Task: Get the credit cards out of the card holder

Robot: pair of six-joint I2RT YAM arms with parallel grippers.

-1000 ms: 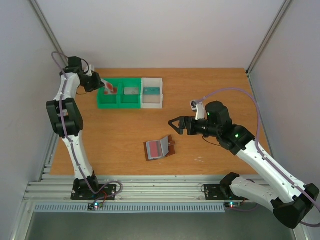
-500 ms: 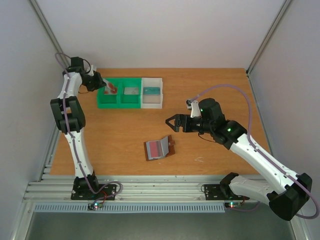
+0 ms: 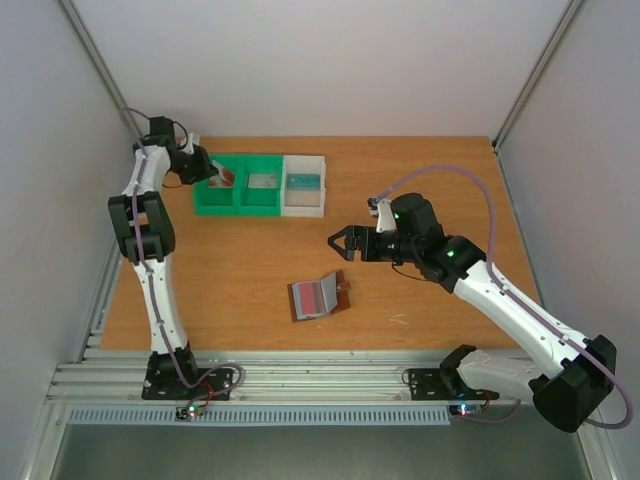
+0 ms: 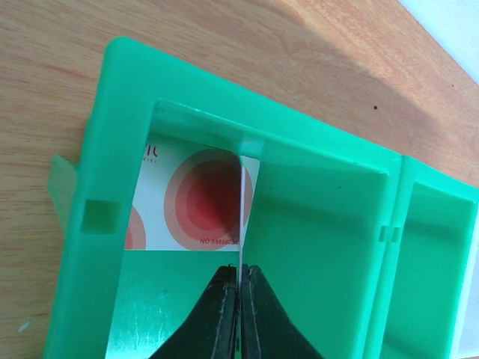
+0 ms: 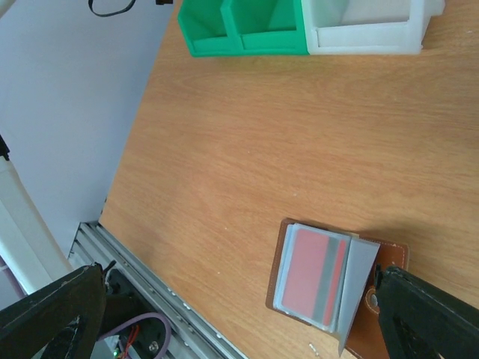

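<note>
Credit card (image 4: 242,202) first: the reddish one, lower now than a second ago, down inside the end compartment of the green bin (image 4: 112,149) at the far left of the table (image 3: 420,160). Stands on edge, thin side to the wrist camera, long axis running straight out from the fingertips toward the bin floor. Clamped in the left pincer (image 4: 239,273), tips pressed together with only the card between. Shares the compartment with a card with red rings (image 4: 202,194) resting at the back. Looks like a delivery almost finished, with only the letting go left.

Outward to the card holder (image 3: 320,298): unmoved, open in the middle of the table, well apart from the bin, one flap tilted up on the stud side. Still carries a red card (image 5: 310,273) in its pocket, long axis parallel to the fold. So more to pull out.

Further out, the right pincer (image 3: 338,246): swung left over the last second, nearer the holder, spread wide, empty, hovering just beyond it. Probably lining up for that next card.
</note>
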